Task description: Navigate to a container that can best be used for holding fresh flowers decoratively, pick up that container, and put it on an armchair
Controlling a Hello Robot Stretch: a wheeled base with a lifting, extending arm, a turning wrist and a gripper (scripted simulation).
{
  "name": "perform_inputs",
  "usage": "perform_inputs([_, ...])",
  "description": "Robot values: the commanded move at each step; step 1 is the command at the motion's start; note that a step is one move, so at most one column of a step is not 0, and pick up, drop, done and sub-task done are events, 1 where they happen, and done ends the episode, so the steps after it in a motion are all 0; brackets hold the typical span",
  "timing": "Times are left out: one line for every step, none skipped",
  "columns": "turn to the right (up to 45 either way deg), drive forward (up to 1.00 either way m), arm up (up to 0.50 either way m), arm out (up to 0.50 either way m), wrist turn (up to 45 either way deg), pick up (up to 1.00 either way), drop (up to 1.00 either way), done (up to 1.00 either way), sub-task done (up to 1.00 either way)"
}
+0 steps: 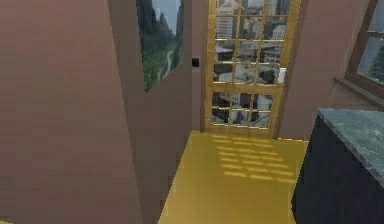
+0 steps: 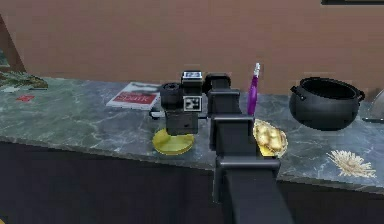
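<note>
The dark arm bar (image 2: 240, 170) rises over a grey marble counter (image 2: 70, 115) in the arm side view. The gripper (image 2: 180, 125) has its dark body left of two white marked squares (image 2: 190, 80). A flat yellow disc (image 2: 175, 145) lies on the counter at the gripper's end, so I cannot tell whether it holds anything. A slim purple upright thing with a pale top (image 2: 254, 88) stands just right of the arm. No shape here reads plainly as a vase.
On the counter sit a red and white booklet (image 2: 133, 96), a black pot (image 2: 325, 102), a golden lumpy thing (image 2: 268, 137) and a pale spiky tuft (image 2: 350, 162). In the forward view, yellow floor (image 1: 235, 165) leads to a glass-paned door (image 1: 245, 65); a dark counter (image 1: 345, 160) stands at right.
</note>
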Motion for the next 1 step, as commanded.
perform_inputs([0.0,0.00,-0.14,0.00,0.0,0.00,0.00,0.00,0.00])
